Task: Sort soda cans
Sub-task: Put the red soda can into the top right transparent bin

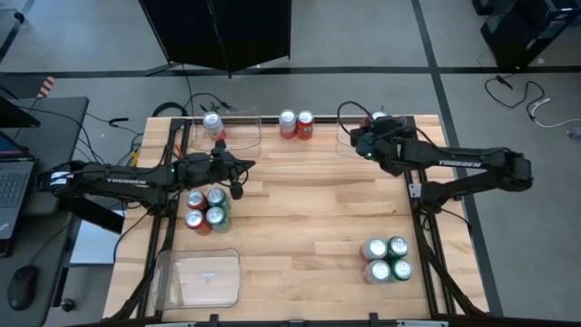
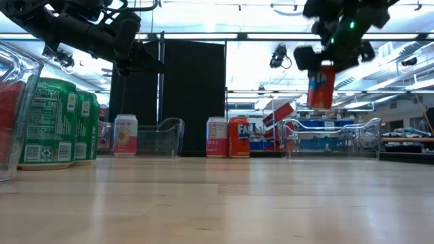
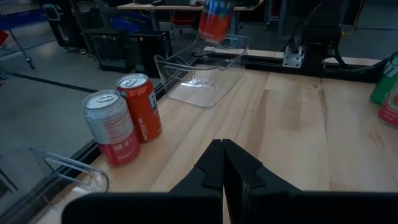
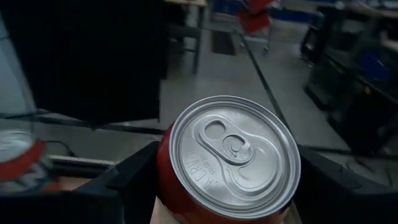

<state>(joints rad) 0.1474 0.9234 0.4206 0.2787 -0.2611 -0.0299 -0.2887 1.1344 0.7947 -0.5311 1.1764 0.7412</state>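
The right gripper (image 2: 321, 68) holds 1 red can (image 2: 321, 88) aloft between its fingers, above the clear tray (image 2: 332, 139) at the table's far right; the left gripper (image 3: 222, 165) hovers clenched, empty.

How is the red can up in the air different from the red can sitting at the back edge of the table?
The held red can hangs in the right gripper above the clear tray; the standing red can rests on the table. The held can is alone and gripped; the standing one is untouched, close beside a paler can. Both are red with silver tops, and both are upright.
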